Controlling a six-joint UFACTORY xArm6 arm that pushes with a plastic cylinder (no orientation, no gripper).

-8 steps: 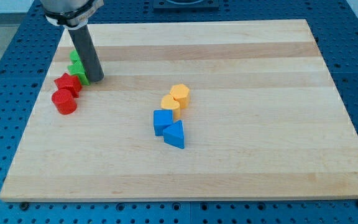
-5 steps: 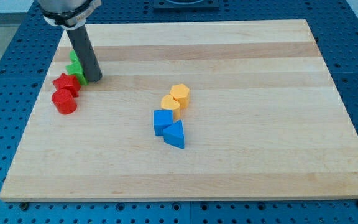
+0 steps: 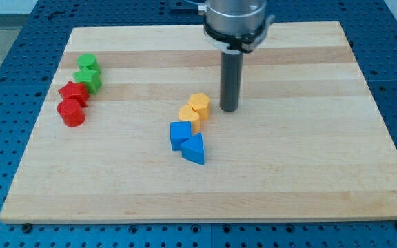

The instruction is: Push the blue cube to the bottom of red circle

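Observation:
The blue cube (image 3: 180, 134) sits near the board's middle, touching a blue triangular block (image 3: 194, 149) at its lower right. The red circle (image 3: 70, 112) lies at the view's left, just below a red star-shaped block (image 3: 73, 93). My tip (image 3: 229, 109) rests on the board to the right of two yellow blocks, up and to the right of the blue cube, and touches no block.
Two yellow blocks (image 3: 199, 105) (image 3: 189, 115) sit just above the blue cube. Two green blocks (image 3: 87, 63) (image 3: 89, 78) stand above the red ones at the view's left. The wooden board (image 3: 288, 172) lies on a blue perforated table.
My rod has moved from beside the green blocks at the view's left to the board's middle, right of the yellow blocks. No block has moved.

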